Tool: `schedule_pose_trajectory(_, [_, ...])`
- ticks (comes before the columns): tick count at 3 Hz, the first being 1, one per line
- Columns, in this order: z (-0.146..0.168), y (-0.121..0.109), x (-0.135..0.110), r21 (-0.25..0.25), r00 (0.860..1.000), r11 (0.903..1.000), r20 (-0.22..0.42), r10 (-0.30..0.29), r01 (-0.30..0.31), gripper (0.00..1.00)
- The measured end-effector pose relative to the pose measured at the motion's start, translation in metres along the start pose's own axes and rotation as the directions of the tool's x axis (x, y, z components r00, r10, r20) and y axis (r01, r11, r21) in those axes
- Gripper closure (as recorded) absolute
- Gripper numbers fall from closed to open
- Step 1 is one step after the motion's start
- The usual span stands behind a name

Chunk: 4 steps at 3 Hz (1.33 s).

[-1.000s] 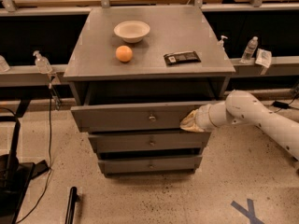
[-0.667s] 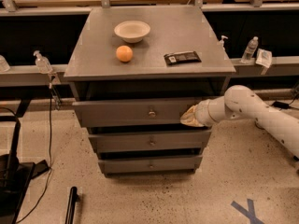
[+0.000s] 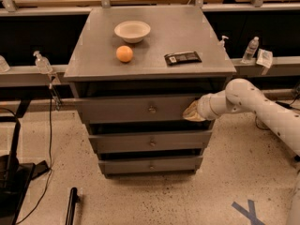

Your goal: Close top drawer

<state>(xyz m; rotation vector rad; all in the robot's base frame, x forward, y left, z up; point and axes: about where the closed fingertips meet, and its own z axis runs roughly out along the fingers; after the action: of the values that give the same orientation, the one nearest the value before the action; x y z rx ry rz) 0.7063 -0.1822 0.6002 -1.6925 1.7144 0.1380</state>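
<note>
A grey three-drawer cabinet (image 3: 93,130) stands on a speckled floor (image 3: 140,200). The top drawer (image 3: 117,109) is the uppermost of its three fronts, directly under the tabletop (image 3: 187,27), with a small round knob (image 3: 152,109) at the middle of its flat panel. A dark band shows between the panel's upper edge and the front lip of the tabletop. Whether the panel sits fully home in the cabinet cannot be told from this angle. The hand (image 3: 192,112) is at the right end of that panel, its tan tip against the drawer front near the cabinet's right front corner; it is pressed together. The white arm (image 3: 253,102) reaches in from the cabinet's right side. Below the top drawer are the middle drawer (image 3: 122,142) and the bottom drawer (image 3: 126,165), each with its own knob. On the cabinet's tabletop, a white bowl (image 3: 132,31) sits toward the back, an orange (image 3: 124,54) lies just in front of it, and a dark flat packet (image 3: 183,57) lies toward the right front. A clear pump bottle (image 3: 43,63) stands on a ledge to the cabinet's left, and a water bottle (image 3: 250,49) on a ledge to its right. A blue taped cross (image 3: 248,211) marks the floor in front of the cabinet, off to its right.
</note>
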Motion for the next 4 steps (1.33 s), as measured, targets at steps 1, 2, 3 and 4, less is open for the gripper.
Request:
schedule_pose_trajectory(1, [-0.0004,-0.0016,0.0006,0.001,1.0,1.0,-0.001,0.001,-0.001,1.0])
schedule_pose_trajectory(2, [-0.0004,-0.0015,0.0005,0.001,1.0,1.0,-0.001,0.001,-0.001,1.0])
schedule_pose_trajectory(3, [-0.0004,-0.0015,0.0005,0.001,1.0,1.0,-0.001,0.001,-0.001,1.0])
schedule_pose_trajectory(4, [-0.0004,-0.0015,0.0005,0.001,1.0,1.0,-0.001,0.001,-0.001,1.0])
